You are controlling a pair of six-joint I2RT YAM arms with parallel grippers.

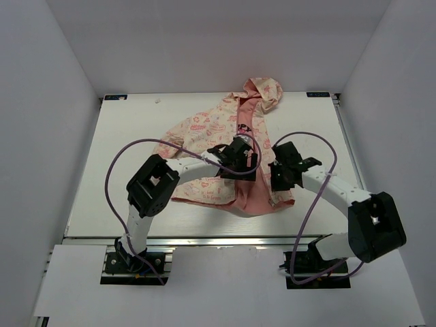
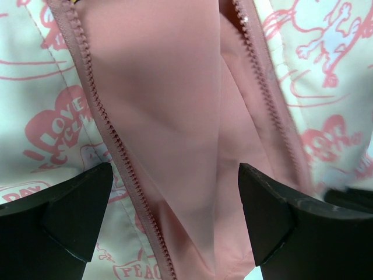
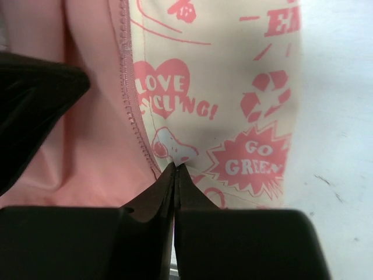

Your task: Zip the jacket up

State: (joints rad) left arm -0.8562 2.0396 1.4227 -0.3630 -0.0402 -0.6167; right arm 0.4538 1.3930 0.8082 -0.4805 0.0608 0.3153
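The jacket (image 1: 201, 131) lies open on the table, its hood at the back and the salmon lining (image 2: 166, 87) facing up. My left gripper (image 1: 238, 154) hovers over its middle, open (image 2: 175, 178). One pink zipper row (image 2: 105, 125) runs between its fingers near the left one. The other zipper row (image 2: 262, 79) lies further right. My right gripper (image 1: 283, 172) sits on the jacket's right front panel (image 3: 233, 116), shut (image 3: 176, 168). Its tips rest on the cream printed fabric just beside the zipper edge (image 3: 131, 111). Whether any fabric is pinched does not show.
The white table (image 1: 116, 170) has its front edge close to the jacket (image 3: 338, 146). White walls enclose the table on three sides. Purple cables (image 1: 119, 163) loop beside both arms.
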